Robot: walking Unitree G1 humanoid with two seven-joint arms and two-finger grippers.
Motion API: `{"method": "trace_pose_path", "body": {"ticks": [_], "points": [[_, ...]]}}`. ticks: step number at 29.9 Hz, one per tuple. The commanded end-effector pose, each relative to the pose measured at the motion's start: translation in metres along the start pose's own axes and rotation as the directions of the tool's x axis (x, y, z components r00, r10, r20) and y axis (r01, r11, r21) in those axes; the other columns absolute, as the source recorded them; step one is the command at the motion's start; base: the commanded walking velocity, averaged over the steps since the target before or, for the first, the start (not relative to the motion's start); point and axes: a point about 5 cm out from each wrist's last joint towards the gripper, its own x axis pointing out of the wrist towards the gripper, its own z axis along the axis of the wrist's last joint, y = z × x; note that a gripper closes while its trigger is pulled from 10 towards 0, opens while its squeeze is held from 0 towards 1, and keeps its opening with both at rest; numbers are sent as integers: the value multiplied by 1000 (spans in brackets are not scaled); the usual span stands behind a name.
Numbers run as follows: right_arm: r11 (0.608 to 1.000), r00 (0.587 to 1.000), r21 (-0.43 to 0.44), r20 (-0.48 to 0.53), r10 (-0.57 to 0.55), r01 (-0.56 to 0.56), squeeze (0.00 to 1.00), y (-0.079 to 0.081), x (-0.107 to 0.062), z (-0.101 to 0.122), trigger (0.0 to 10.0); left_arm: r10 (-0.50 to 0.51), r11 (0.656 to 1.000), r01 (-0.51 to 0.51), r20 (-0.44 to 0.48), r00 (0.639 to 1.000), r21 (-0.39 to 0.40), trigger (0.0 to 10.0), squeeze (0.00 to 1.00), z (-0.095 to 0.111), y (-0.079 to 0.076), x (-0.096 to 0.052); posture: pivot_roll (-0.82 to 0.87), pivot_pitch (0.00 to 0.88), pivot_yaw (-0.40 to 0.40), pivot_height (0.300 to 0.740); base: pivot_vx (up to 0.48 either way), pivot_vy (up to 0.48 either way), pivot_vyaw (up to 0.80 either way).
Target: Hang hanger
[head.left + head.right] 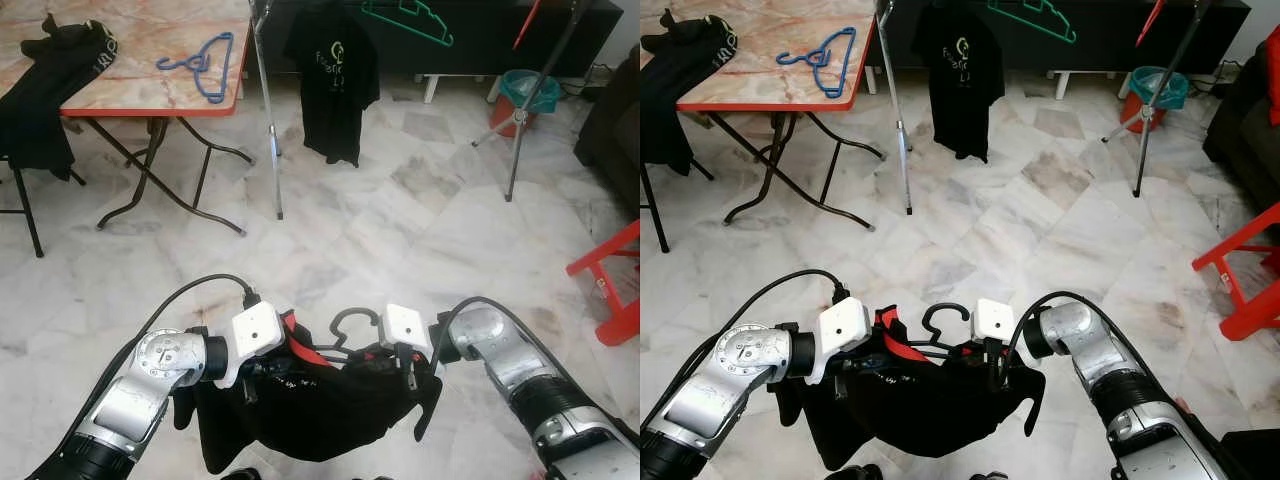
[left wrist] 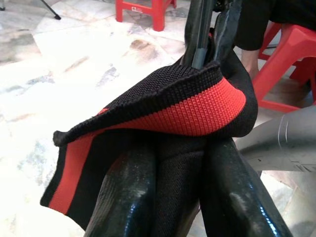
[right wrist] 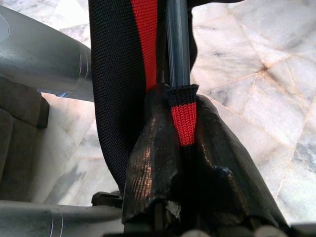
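Note:
A black garment (image 1: 310,410) with a red-lined collar (image 2: 197,111) hangs low in front of me on a black hanger, whose hook (image 1: 352,322) sticks up between my wrists. My left gripper (image 1: 283,362) is shut on the collar from the left; in the left wrist view its fingers (image 2: 126,197) pinch the knit. My right gripper (image 1: 400,362) is shut on the collar and the grey hanger bar (image 3: 177,44) from the right. Ahead stands a clothes rack (image 1: 268,120) carrying a black T-shirt (image 1: 333,80) and a green hanger (image 1: 412,18).
A folding table (image 1: 150,100) at the far left holds a blue hanger (image 1: 200,62) and a black garment (image 1: 50,85). A red bin with a teal liner (image 1: 528,92) sits behind the rack's right leg (image 1: 530,110). A red stool (image 1: 612,290) stands at the right. Marble floor lies between me and the rack.

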Motion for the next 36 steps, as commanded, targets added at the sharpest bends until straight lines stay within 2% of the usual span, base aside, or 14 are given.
{"method": "trace_pose_path", "body": {"ticks": [1,19,20,21,22,33,36], "points": [[999,999,-30,32,19,-18,0,1,3,7,10000,-20,1000,20,14,1000,9,0,0,5,-4,2,71,123,-43,740,0,0,0],[997,996,-26,52,74,-73,0,6,4,8,10000,-30,1000,30,25,999,5,0,0,6,-5,4,69,125,-45,740,0,0,0],[995,993,-18,59,98,-97,773,8,4,8,10000,-25,1000,25,26,999,5,0,0,6,-4,4,68,124,-46,740,0,0,0],[995,993,-15,61,104,-103,773,9,4,8,10000,-24,1000,24,26,999,5,0,0,5,-4,4,68,124,-46,740,0,0,0],[994,992,-11,63,112,-111,1000,9,3,8,10000,-21,1000,21,26,999,6,0,0,5,-4,3,68,125,-48,740,0,0,0],[991,989,-4,66,135,-135,1000,12,3,8,10000,-6,1000,6,28,1000,4,0,0,4,-4,5,67,127,-49,740,0,0,0],[993,992,-8,45,115,-115,1000,9,-4,7,10000,10,1000,-10,23,1000,-2,0,0,0,-3,5,60,130,-49,740,0,0,0]]}}
